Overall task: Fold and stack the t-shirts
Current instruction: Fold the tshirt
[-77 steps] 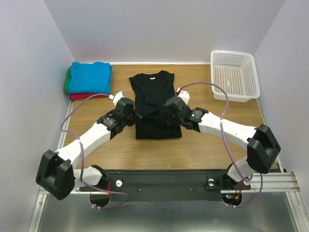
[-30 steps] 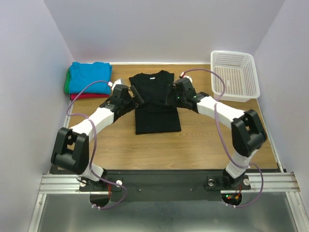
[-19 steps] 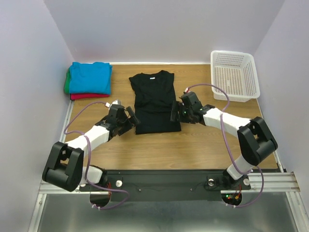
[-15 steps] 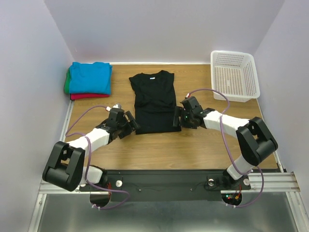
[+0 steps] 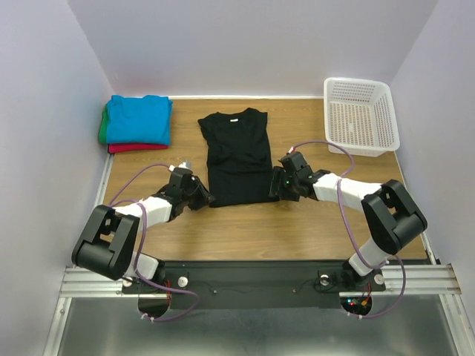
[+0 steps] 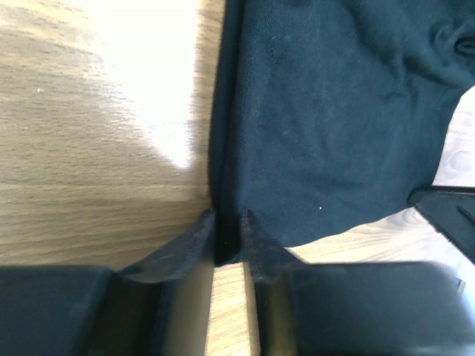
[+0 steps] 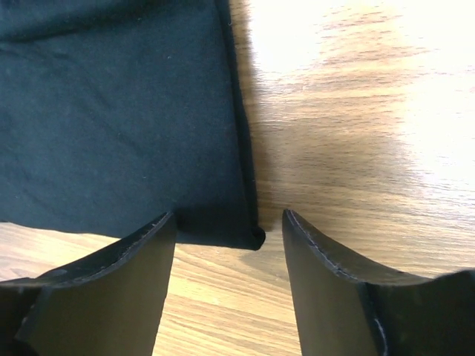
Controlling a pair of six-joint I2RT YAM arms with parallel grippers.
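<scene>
Squarely in the middle of the counter (image 5: 319, 222) lies the black t-shirt (image 5: 237, 152), collar at the far end. The left tool (image 6: 228, 219) pinches its near left hem corner; the right tool (image 7: 228, 222) is spread astride the near right corner. A stack of folded t-shirts (image 5: 137, 122) sits far left, a white lattice basket (image 5: 361, 115) far right.

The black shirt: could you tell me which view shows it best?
Top external: the whole black shirt is visible, laid flat. Left wrist shows only its near left corner; right wrist, only its near right corner.
</scene>
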